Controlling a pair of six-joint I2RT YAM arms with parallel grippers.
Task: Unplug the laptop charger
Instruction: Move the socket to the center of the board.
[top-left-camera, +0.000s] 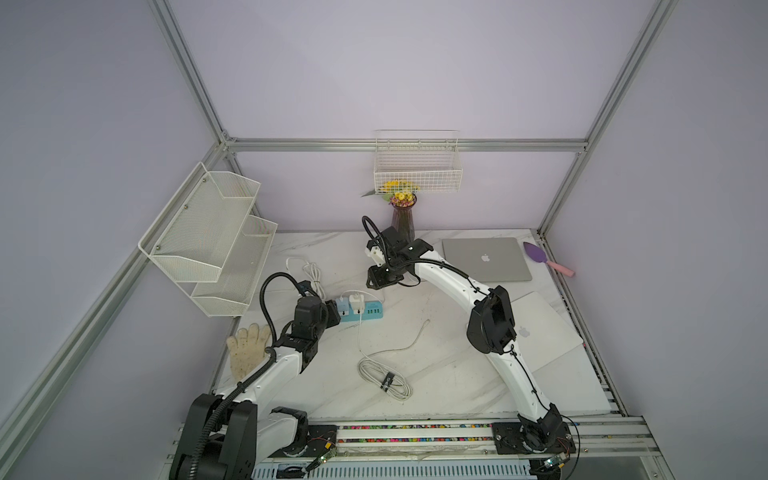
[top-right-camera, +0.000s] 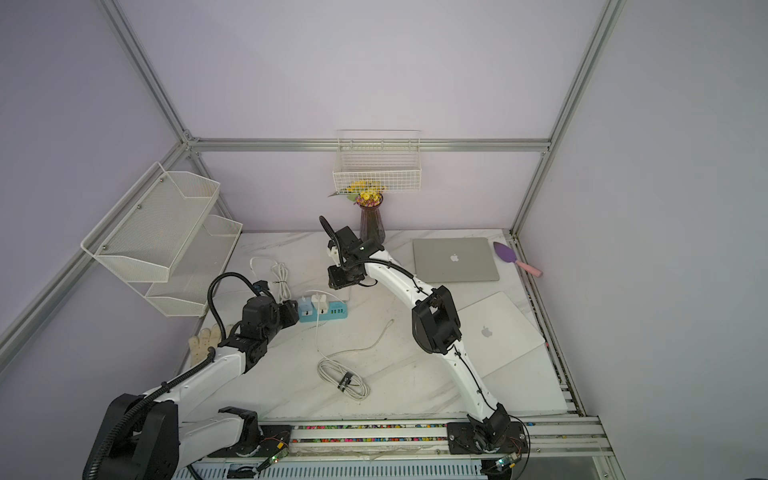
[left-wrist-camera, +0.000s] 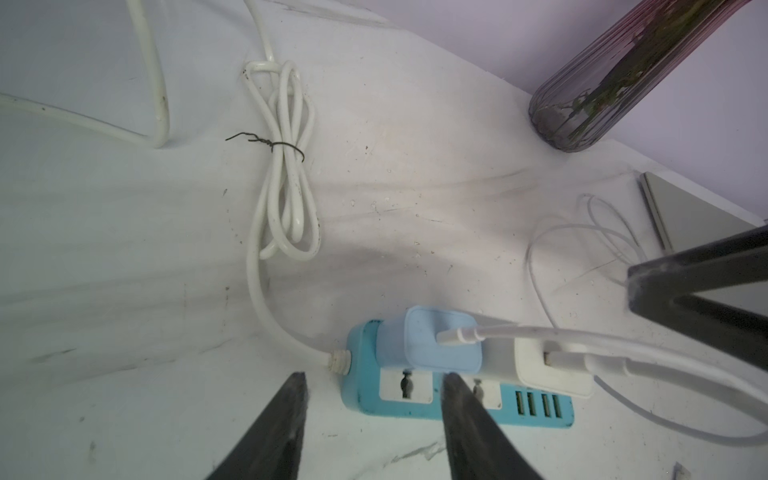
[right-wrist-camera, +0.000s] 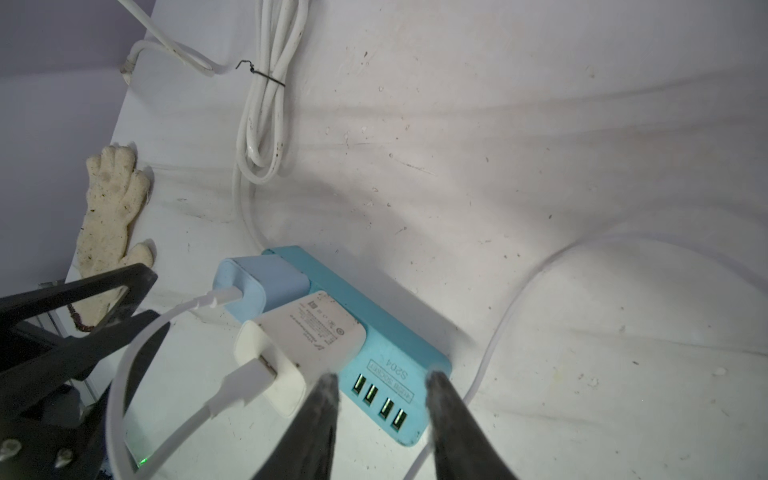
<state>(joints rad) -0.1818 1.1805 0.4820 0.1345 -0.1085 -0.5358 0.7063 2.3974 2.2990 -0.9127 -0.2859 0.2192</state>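
While the left gripper (left-wrist-camera: 374, 382) sits low at the corded end of one blue strip (right-wrist-camera: 399, 332) and the right gripper (right-wrist-camera: 380, 378) hovers over its four USB ports (right-wrist-camera: 378, 399), both pincers half open and holding nothing, the charger (right-wrist-camera: 299, 345) stands plugged into that strip, just beside one light-blue adapter (right-wrist-camera: 257, 282). Two laptops lie closed on the robot's right, a grey laptop (top-left-camera: 486, 259) and a white laptop (top-left-camera: 544, 332). One vase (top-left-camera: 402, 224) holds yellow flowers (top-left-camera: 401, 196).

**Charger Still Seated in Its Socket**

The laptop charger (right-wrist-camera: 299, 345), a white square brick with grey print on one side, stands plugged into a blue power strip (right-wrist-camera: 386, 332). It sits just ahead of the right claw (right-wrist-camera: 380, 376), beside one fingertip. Its thin white cable (right-wrist-camera: 245, 384) enters the top face. From the left claw (left-wrist-camera: 374, 380), it lies farther along the strip, past a light-blue adapter (left-wrist-camera: 432, 336).
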